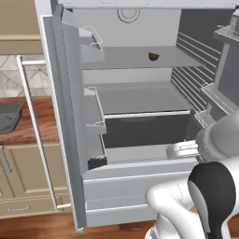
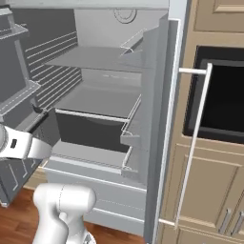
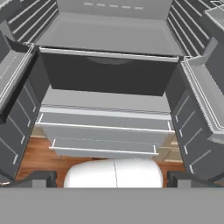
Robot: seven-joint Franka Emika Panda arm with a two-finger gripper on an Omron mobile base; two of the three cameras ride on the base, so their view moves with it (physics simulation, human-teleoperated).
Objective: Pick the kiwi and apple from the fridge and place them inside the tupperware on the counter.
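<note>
White arm bent at the elbow, wrist reaching forward, tool (image 3: 112, 177) with 2 fingertips spread wide, holding nothing

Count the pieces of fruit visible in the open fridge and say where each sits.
1: the kiwi, on the upper shelf of the fridge, towards the front. No apple is visible; it may be hidden.
</note>
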